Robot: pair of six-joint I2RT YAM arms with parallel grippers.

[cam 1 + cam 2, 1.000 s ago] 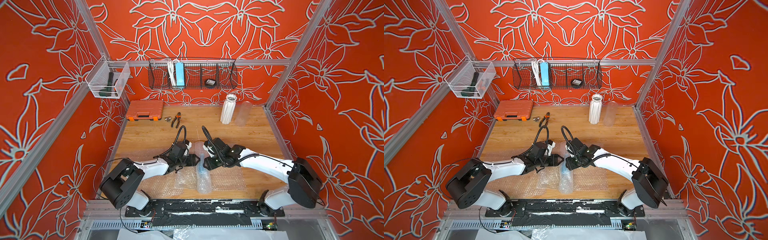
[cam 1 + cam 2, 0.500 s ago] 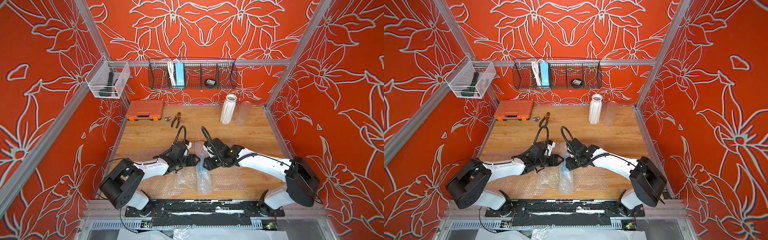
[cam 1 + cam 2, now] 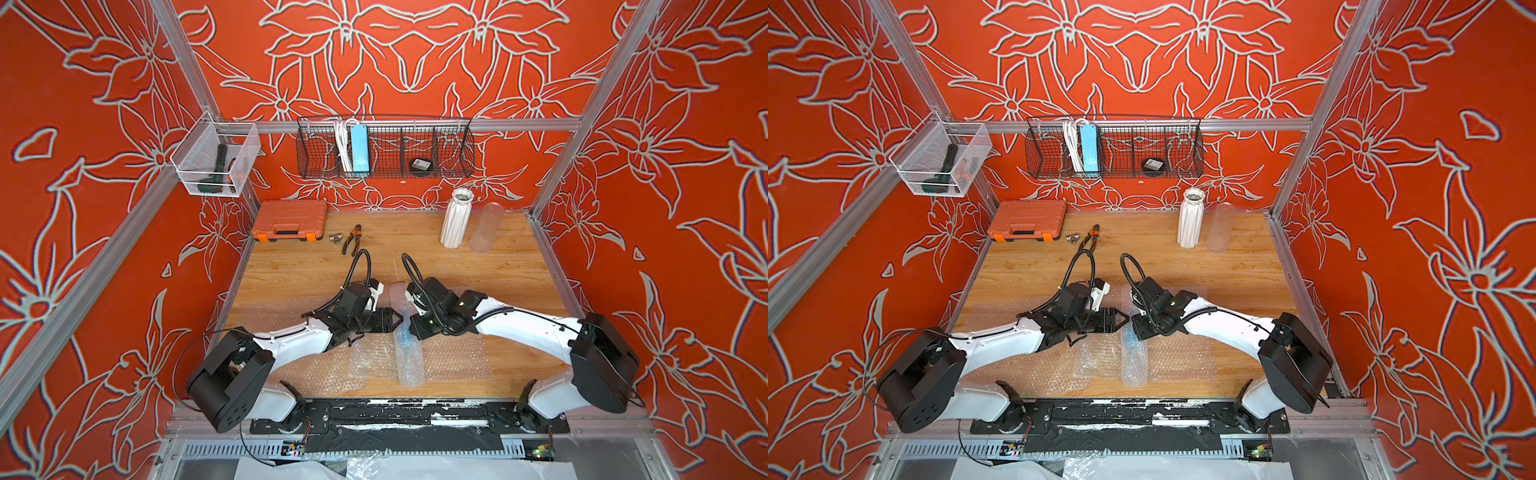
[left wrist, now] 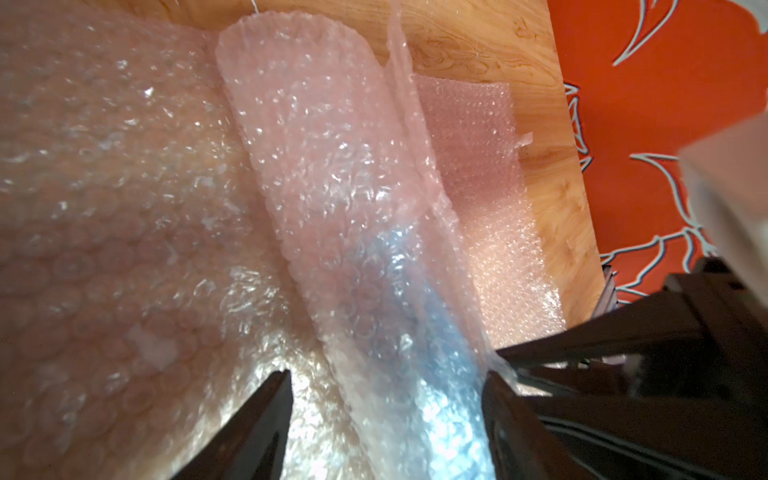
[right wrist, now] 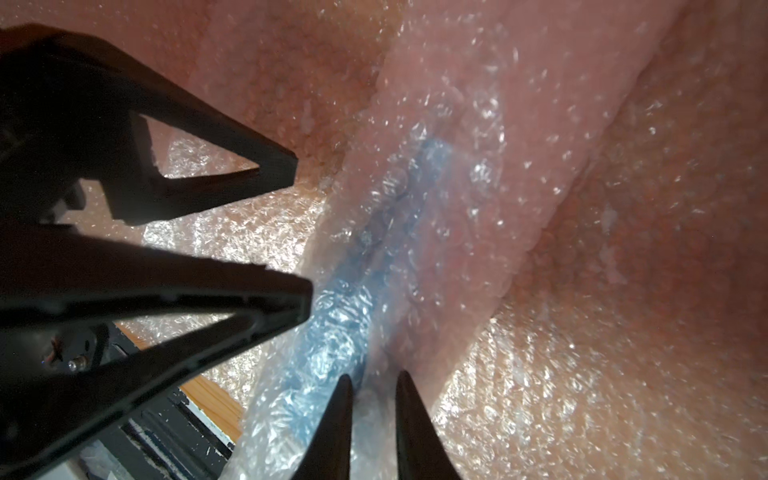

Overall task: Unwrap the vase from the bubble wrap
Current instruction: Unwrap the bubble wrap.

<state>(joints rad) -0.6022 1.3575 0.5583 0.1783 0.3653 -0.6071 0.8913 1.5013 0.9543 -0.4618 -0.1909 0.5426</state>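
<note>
A roll of bubble wrap (image 3: 409, 355) (image 3: 1133, 361) lies on the wooden table near its front edge. A blue vase (image 4: 419, 291) (image 5: 345, 316) shows dimly through it. My left gripper (image 3: 394, 322) (image 4: 388, 376) is open and straddles the roll's middle, with one finger clear of the wrap and the other against its edge. My right gripper (image 3: 410, 328) (image 5: 372, 376) meets the same part from the other side. Its two fingers are nearly together, with a fold of the wrap pinched between them. More bubble wrap lies flat under and beside the roll (image 3: 457, 357).
A white ribbed vase (image 3: 456, 224) and a clear cylinder (image 3: 486, 227) stand at the back right. An orange tool case (image 3: 289, 220) and pliers (image 3: 352, 239) lie at the back left. A wire basket (image 3: 384, 149) and a mesh bin (image 3: 216, 160) hang on the walls.
My right gripper's jaws have closed onto the wrap. My left gripper's jaws have spread wider. Both arms have barely shifted.
</note>
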